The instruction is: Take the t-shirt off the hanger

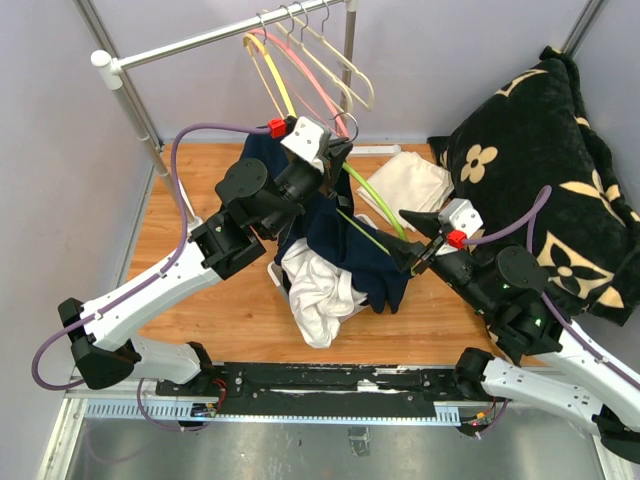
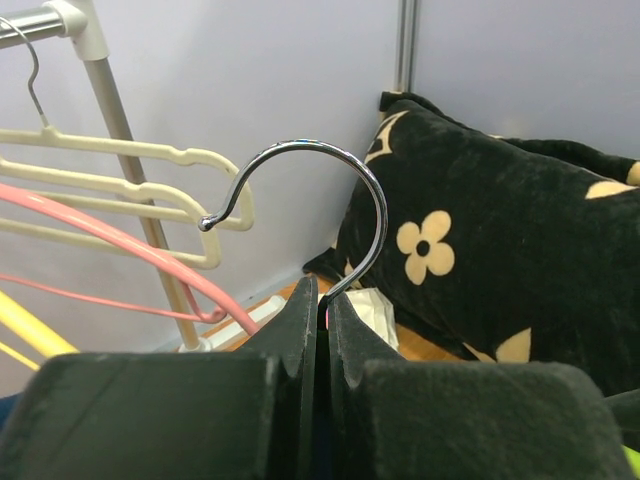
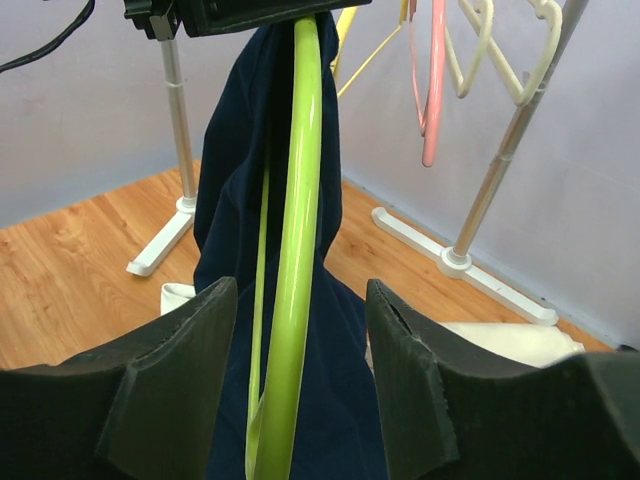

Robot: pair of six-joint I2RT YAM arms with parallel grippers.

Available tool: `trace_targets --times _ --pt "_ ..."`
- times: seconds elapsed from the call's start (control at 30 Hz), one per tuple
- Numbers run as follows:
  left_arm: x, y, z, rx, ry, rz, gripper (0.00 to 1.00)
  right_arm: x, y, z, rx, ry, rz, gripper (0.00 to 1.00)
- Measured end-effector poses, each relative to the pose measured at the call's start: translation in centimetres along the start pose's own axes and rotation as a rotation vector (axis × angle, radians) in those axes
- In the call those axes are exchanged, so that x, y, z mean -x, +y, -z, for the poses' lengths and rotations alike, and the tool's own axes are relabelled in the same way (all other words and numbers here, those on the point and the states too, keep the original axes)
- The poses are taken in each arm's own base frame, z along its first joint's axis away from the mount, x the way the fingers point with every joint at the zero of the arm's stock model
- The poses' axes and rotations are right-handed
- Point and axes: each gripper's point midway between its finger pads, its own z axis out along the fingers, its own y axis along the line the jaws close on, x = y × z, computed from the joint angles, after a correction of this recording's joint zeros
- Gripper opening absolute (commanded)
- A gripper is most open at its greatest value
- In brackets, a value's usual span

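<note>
- Navy t-shirt (image 1: 350,250) hangs from the green hanger (image 3: 302,150) over the desk's (image 1: 230,310) middle.
- My left end effector (image 2: 320,305) clamps its hook (image 2: 381,215).
- My right end effector (image 3: 300,295) straddles it, fingers apart.

At my twelve o'clock a metal rail (image 1: 200,40) carries a yellow hanger (image 1: 272,72), a pink hanger (image 1: 305,75) and cream hangers (image 1: 345,65), all bare. A black flowered pillow (image 1: 540,170) leans at two o'clock, with a folded cream cloth (image 1: 410,185) just beside it on the wooden counter (image 1: 190,210). A crumpled white garment (image 1: 320,295) lies near the centre.
</note>
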Motion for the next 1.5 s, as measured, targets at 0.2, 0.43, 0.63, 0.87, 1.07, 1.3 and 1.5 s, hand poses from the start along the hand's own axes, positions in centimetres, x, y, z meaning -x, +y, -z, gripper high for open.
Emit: trace_targets --times 0.2,0.43,0.63,0.87,1.07,1.3,1.5 --pt "0.4 -0.2 -0.1 -0.008 -0.017 0.005 0.00 0.2 0.1 -0.4 -0.001 -0.009 -0.016 0.45" --pt "0.5 -0.4 -0.1 -0.019 -0.026 0.008 0.01 0.5 0.1 -0.5 -0.005 -0.022 -0.025 0.29" --pt "0.6 -0.5 -0.1 -0.026 -0.032 0.012 0.01 0.6 0.0 -0.6 -0.011 -0.028 -0.029 0.14" --pt "0.7 -0.7 -0.1 -0.036 -0.040 0.024 0.01 0.8 -0.5 -0.3 -0.037 -0.044 -0.037 0.01" --pt "0.6 -0.9 -0.1 -0.045 -0.036 0.030 0.38 1.0 -0.7 0.2 -0.044 -0.078 -0.039 0.01" --pt "1.4 -0.9 0.2 -0.052 -0.056 0.038 0.58 1.1 -1.1 0.6 -0.057 -0.084 -0.018 0.01" --pt "2.9 -0.4 1.3 -0.051 -0.079 0.040 0.59 1.3 -1.5 0.9 -0.075 -0.088 0.010 0.01"
